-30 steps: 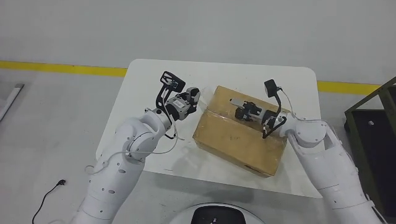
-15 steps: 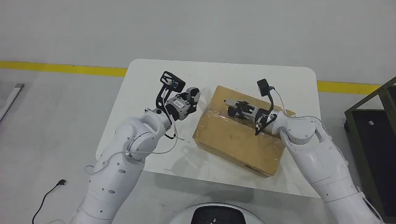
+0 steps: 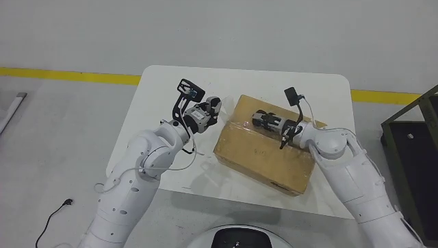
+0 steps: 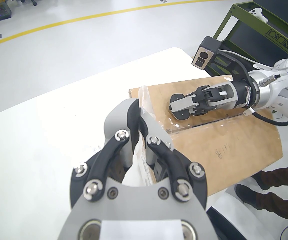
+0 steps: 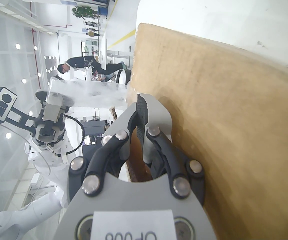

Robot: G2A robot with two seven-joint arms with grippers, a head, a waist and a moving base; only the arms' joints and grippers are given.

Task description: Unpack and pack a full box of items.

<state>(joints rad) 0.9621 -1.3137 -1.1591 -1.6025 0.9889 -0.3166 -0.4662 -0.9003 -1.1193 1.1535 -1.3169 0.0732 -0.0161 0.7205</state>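
A closed cardboard box point(image 3: 267, 155) lies on the white table point(image 3: 301, 87). My left gripper point(image 3: 214, 104) hovers just off the box's left edge, shut on a strip of clear tape point(image 4: 144, 96) that runs up from that edge. In the right wrist view the same tape strip point(image 5: 83, 96) stretches from the box point(image 5: 221, 113) to the left gripper point(image 5: 53, 106). My right gripper point(image 3: 256, 118) lies flat on the box top point(image 4: 229, 146) beside the centre seam, fingers point(image 4: 181, 106) shut with nothing between them. What is inside the box is hidden.
A green cart point(image 3: 410, 138) stands on the floor just beyond the table's right end. Bare table surface point(image 3: 171, 90) lies left of the box and behind it. The box's front corner reaches close to the table's near edge.
My right gripper slid a little across the box top toward the left arm and its wrist turned. The left gripper kept still with the tape in it.
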